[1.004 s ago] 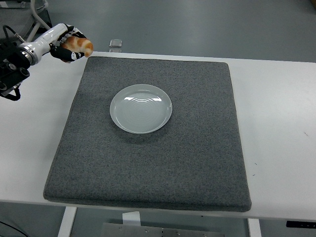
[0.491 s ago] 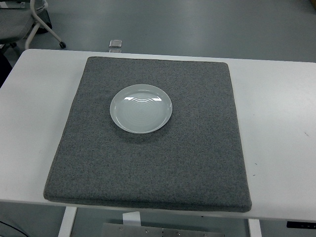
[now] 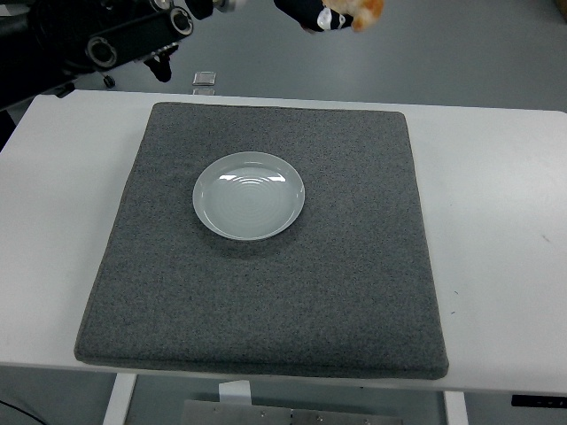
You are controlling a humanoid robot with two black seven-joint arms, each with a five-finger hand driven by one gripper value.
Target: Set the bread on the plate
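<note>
A pale round plate (image 3: 249, 196) sits bare on a dark grey mat (image 3: 266, 292) on the white table. My left arm comes in from the upper left and runs along the picture's top. Its hand (image 3: 328, 14) is at the top edge, beyond the mat's far side and to the right of the plate. The hand is shut on the golden-brown bread (image 3: 365, 11), which is partly cut off by the frame's top. My right arm is out of view.
A small square metal object (image 3: 205, 80) lies on the floor beyond the table's far edge. The white table (image 3: 496, 204) shows on both sides of the mat. Grey floor lies behind.
One second ago my left hand held the bread at the mat's far left corner. Half a second ago the arm was out of view. Now it holds the bread high at top centre.
</note>
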